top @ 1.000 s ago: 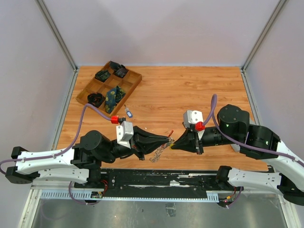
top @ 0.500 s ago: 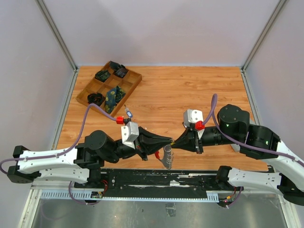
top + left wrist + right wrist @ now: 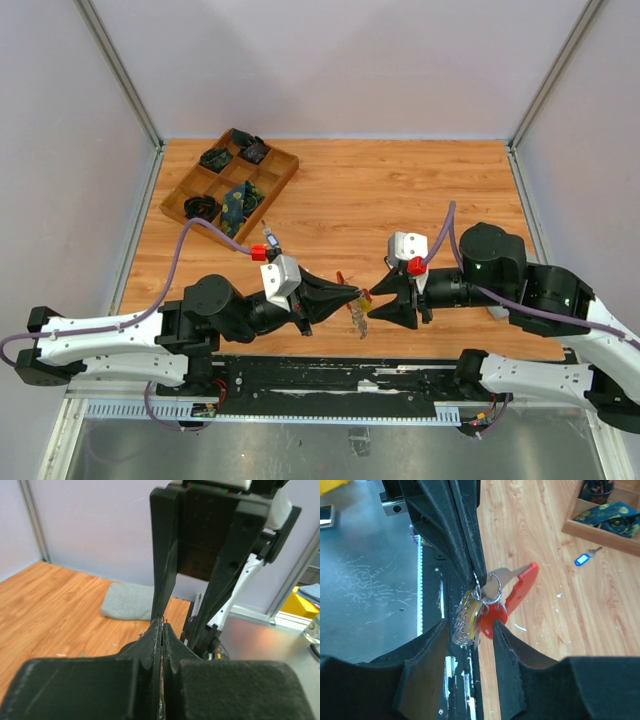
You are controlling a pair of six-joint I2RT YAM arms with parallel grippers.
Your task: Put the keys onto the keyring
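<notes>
The left end effector (image 3: 352,293) is clamped shut on the keyring (image 3: 491,591), above the table's (image 3: 400,190) 6 o'clock edge. The red key (image 3: 521,582) and yellow key (image 3: 469,614) dangle from it. The right end effector (image 3: 468,626), at 3 o'clock of the bundle, stands part open around it and grips nothing. Best to hold the left clamp firm and draw the right one straight back toward 3 o'clock, so neither finger snags a key.
</notes>
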